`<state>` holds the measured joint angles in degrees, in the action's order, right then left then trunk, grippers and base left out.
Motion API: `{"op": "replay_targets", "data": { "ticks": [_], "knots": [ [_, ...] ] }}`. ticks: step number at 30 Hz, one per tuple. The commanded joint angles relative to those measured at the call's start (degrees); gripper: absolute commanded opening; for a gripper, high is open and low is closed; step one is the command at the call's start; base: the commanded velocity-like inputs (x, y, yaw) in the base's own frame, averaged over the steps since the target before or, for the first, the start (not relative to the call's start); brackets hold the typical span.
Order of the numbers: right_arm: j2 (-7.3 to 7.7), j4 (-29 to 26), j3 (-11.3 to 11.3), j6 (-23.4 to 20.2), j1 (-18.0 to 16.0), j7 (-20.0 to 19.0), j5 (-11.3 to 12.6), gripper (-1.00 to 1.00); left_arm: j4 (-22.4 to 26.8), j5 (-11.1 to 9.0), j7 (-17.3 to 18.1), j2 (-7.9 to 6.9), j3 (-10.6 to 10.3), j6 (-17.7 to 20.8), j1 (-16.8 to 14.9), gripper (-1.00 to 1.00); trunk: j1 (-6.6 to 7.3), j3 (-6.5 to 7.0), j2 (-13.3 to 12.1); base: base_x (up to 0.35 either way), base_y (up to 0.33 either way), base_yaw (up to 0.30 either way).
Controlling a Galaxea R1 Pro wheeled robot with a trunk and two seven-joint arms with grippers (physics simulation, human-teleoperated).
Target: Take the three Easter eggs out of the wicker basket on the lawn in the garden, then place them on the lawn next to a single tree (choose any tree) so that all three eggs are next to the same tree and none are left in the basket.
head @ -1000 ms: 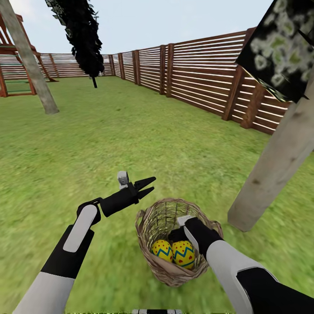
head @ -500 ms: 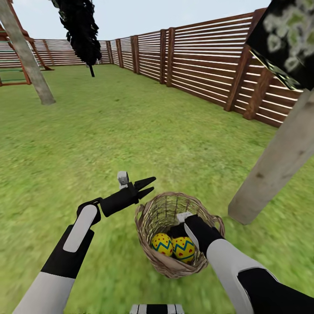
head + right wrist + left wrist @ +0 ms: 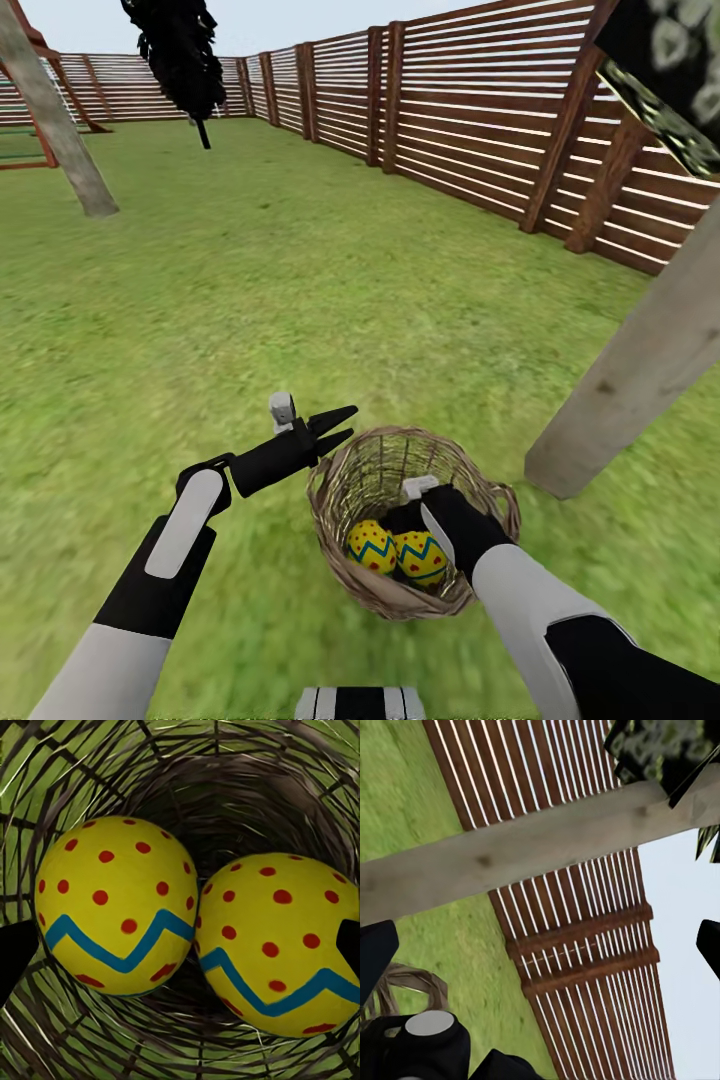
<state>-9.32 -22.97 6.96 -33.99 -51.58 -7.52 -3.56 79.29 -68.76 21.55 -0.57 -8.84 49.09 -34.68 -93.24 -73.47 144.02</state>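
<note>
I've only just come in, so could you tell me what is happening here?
A two-armed robot stands on a lawn over a wicker basket. Its right claw reaches down inside the basket, where two yellow eggs with blue zigzags lie side by side; the right wrist view shows its fingertips spread either side of them, gripping neither. The left claw hangs open beside the basket. A tree trunk stands close on the right, before a wooden fence.

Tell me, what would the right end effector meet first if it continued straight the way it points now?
Probably the two Easter eggs lying side by side in the wicker basket. The right end effector points down into it, seemingly aimed between them; depth is unclear.
</note>
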Motion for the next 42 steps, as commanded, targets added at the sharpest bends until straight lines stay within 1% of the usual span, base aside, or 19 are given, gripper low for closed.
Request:
{"op": "replay_targets", "data": {
  "ticks": [1,2,4,6,18,25,37,42],
  "knots": [
    [0.06,-0.1,0.2,-0.3,0.0,-1.6,-0.4,1.0,0.0,0.0,0.2,-0.03,0.0,0.1,0.0,1.0,-0.01,-0.27,0.0,0.0,0.0,0.0],
    [0.12,-0.1,0.2,-0.3,0.0,-3.4,-0.4,1.0,-0.2,0.0,0.2,0.01,0.0,0.1,0.0,1.0,-0.04,-0.49,0.0,0.0,0.0,0.0],
    [0.16,-0.1,0.2,-0.3,0.0,-5.8,-0.5,1.0,-1.0,0.0,0.2,0.03,0.0,0.1,0.0,1.0,-0.09,-0.93,0.1,0.0,0.0,0.0],
    [0.17,-0.1,0.2,-0.3,0.0,-6.4,-0.5,1.0,-1.3,0.0,0.2,0.07,0.0,0.1,0.0,1.0,-0.14,-1.38,0.1,0.0,0.0,0.0],
    [0.18,-0.4,0.1,-0.3,0.0,-6.8,-0.5,1.0,-1.4,0.0,0.2,0.13,0.1,0.1,0.0,1.0,-0.45,-4.04,0.3,0.0,0.0,0.0],
    [0.18,-2.6,0.2,-0.3,0.0,-6.7,-0.6,1.0,-1.4,0.0,0.2,0.13,0.1,0.0,0.0,1.0,-0.63,-5.59,0.4,0.0,0.0,0.0],
    [0.03,-3.3,0.2,-0.3,0.0,-6.6,-0.8,1.0,-1.4,0.0,0.2,0.13,0.1,0.0,0.0,1.0,-0.94,-8.25,0.5,0.0,0.0,0.0],
    [0.06,-5.1,0.2,-0.3,0.0,-7.0,-0.8,1.0,-1.4,0.0,0.2,0.21,0.1,0.0,0.0,1.0,-1.07,-9.35,0.6,0.0,0.0,0.0]
  ]
}}
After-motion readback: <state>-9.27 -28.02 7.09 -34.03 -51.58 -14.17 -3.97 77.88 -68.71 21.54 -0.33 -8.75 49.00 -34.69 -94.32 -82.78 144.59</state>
